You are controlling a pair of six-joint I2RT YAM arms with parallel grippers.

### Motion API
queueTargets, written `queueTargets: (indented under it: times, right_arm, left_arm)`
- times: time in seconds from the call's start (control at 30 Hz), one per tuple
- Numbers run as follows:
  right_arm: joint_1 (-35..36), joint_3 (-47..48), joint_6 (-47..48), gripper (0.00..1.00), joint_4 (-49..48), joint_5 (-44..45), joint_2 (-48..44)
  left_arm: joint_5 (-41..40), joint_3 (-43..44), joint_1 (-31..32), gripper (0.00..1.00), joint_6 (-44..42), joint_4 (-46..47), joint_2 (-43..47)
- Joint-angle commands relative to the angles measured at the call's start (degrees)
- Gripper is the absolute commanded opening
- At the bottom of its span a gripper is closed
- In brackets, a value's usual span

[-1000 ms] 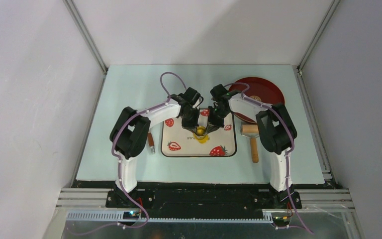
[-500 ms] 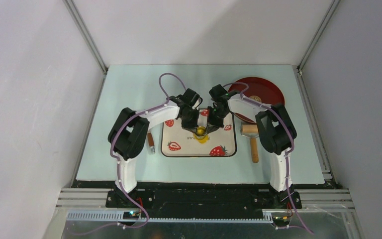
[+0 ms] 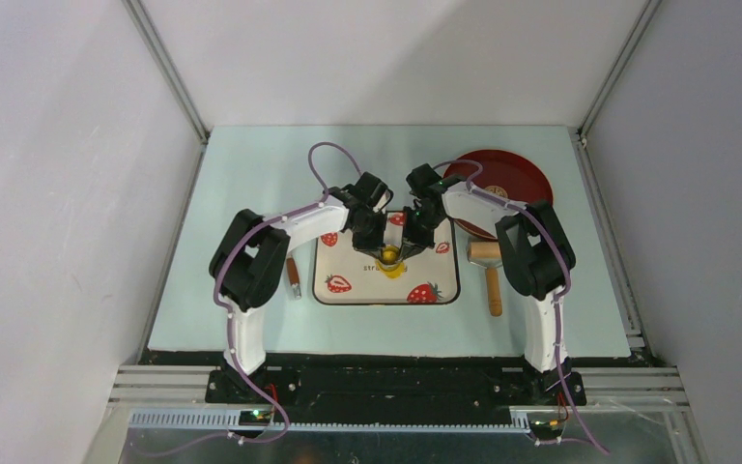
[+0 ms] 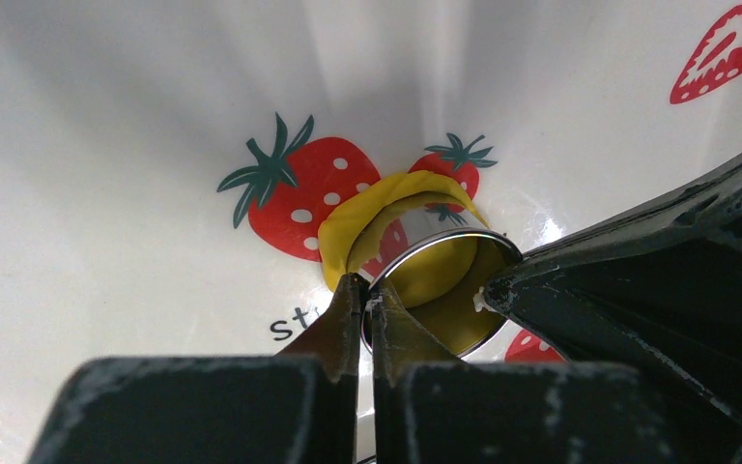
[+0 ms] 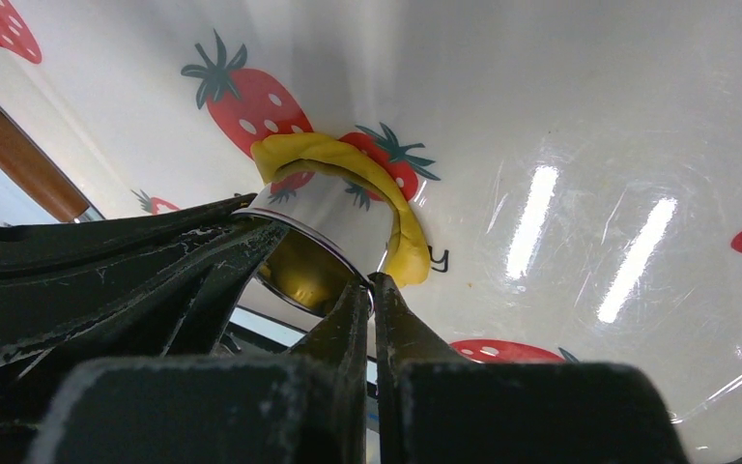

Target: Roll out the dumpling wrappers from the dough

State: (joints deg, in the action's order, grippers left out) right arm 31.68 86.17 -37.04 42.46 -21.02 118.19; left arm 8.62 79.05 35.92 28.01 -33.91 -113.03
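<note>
Over the strawberry-print tray (image 3: 348, 290), both grippers meet at a small metal ring cutter (image 4: 408, 259). My left gripper (image 4: 367, 290) is shut on the cutter's thin rim. My right gripper (image 5: 372, 285) pinches the opposite side of the rim (image 5: 324, 217). A torn strip of yellow dough (image 4: 367, 208) curls round the outside of the cutter (image 5: 396, 208). Inside the ring sits a round yellow wrapper (image 4: 435, 271). From above the cutter shows between the fingers, and a bit of yellow dough (image 3: 393, 270) shows below them.
A dark red plate (image 3: 507, 179) lies at the back right, with a small tan spot on it. A wooden-handled tool (image 3: 491, 275) lies right of the tray. Another wooden-handled tool (image 3: 293, 275) lies along its left side.
</note>
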Motion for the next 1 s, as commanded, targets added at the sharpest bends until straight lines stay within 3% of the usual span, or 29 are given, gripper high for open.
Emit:
queueTargets:
  times: [0.0, 0.37, 0.83, 0.97]
  right_arm:
    - [2.3, -3.0, -0.2, 0.0, -1.8, 0.6, 6.9]
    - [1.7, -0.2, 0.3, 0.0, 1.9, -1.5, 7.1]
    - [2.0, 1.3, 1.4, 0.0, 4.8, -0.7, 8.3]
    - [2.0, 1.6, 1.6, 0.0, 5.1, -0.6, 8.5]
  left_arm:
    - [-0.3, -4.0, 1.1, 0.0, 0.9, 0.5, -5.5]
    - [2.6, -2.7, -1.2, 0.01, 0.3, -0.8, -1.1]
    - [2.1, -0.4, -4.9, 0.32, 1.2, -2.1, 9.3]
    - [3.3, 0.1, -5.2, 0.35, 1.3, -2.1, 9.9]
